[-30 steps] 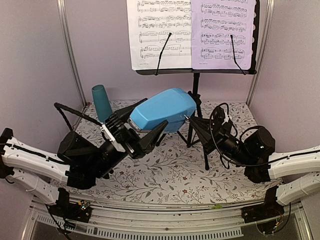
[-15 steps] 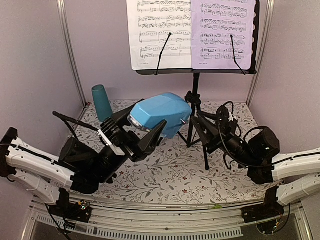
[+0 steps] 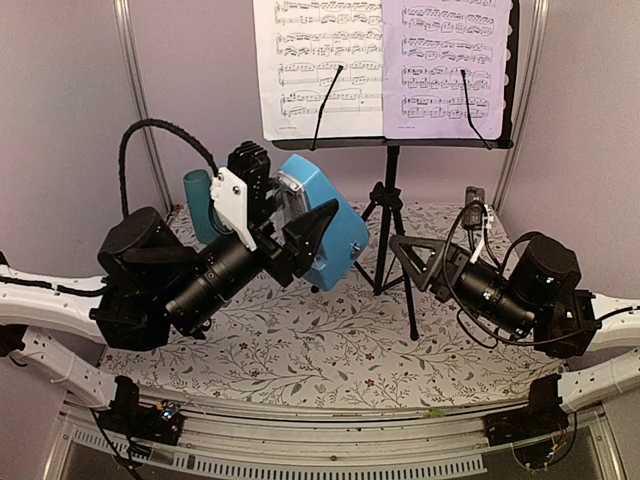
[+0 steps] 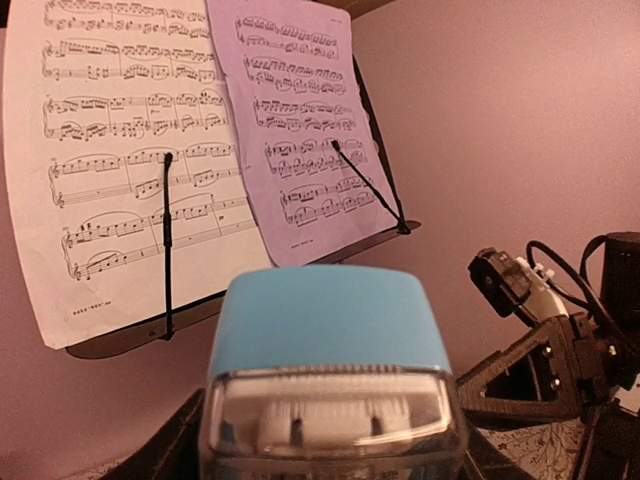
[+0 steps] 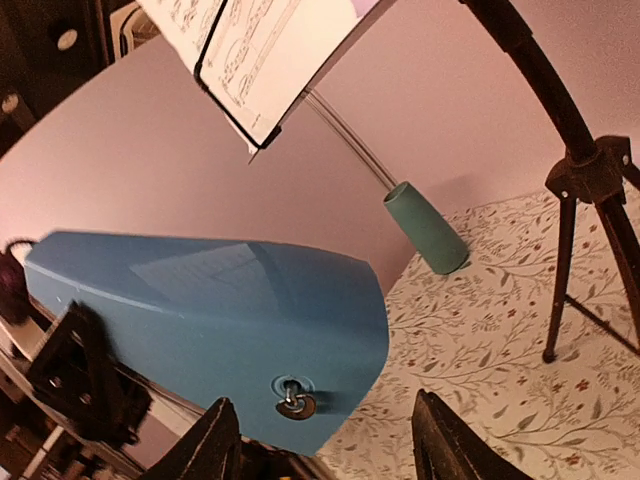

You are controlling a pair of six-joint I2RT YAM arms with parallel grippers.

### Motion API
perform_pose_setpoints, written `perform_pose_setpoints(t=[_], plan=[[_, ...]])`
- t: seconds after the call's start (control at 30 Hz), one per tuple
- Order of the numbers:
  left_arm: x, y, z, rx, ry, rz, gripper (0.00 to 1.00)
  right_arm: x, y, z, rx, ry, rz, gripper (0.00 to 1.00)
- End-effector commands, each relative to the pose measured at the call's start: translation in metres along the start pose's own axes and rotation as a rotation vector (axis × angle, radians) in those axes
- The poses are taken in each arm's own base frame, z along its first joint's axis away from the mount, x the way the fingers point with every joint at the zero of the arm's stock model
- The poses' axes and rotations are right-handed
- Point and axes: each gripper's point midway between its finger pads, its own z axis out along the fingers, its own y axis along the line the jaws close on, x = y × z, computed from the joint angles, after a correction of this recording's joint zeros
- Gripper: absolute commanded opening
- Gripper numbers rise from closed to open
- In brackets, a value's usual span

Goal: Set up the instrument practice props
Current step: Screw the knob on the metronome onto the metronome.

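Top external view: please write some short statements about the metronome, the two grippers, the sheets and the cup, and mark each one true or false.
1. The left gripper holds the blue metronome. True.
2. The right gripper is clamped on the metronome. False: it is open and apart from it.
3. On the music stand, the lavender sheet is right of the white sheet. True.
4. The teal cup lies on its side. False: it stands upright.

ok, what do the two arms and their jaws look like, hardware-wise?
Both: white shells on the lower links, black motor housings and wrists, black triangular jaws with cut-outs. Left arm carries a ribbed black conduit looping overhead and a white bracket. Right arm has thin black cables looped around its wrist.
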Motion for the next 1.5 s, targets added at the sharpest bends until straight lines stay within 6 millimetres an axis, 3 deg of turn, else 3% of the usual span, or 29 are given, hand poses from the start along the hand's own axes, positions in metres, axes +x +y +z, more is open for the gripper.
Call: perform_pose_setpoints(t=[0.0,0.3,0.53,0.77,1.03,1.47], plan=[[-0.003,0.005,0.015,-0.039,0.152,0.011,0.0,0.023,-0.034,0.0,0.216,-0.005,-0.572,0.61],[0.014,-0.008,0.039,-0.062,0.404,0.11,0.0,0.004,-0.039,-0.015,0.26,-0.238,-0.972,0.68],[0.022,-0.017,0.057,-0.111,0.468,0.2,0.0,0.008,-0.046,-0.013,0.312,-0.298,-1.183,0.71],[0.021,-0.026,0.072,-0.129,0.491,0.255,0.0,0.02,-0.049,-0.006,0.319,-0.293,-1.277,0.71],[0.006,-0.028,0.08,-0.137,0.458,0.246,0.0,0.035,-0.052,0.002,0.31,-0.271,-1.34,0.74],[-0.001,-0.038,0.083,-0.107,0.436,0.231,0.0,0.024,-0.04,0.013,0.363,-0.37,-1.345,0.78]])
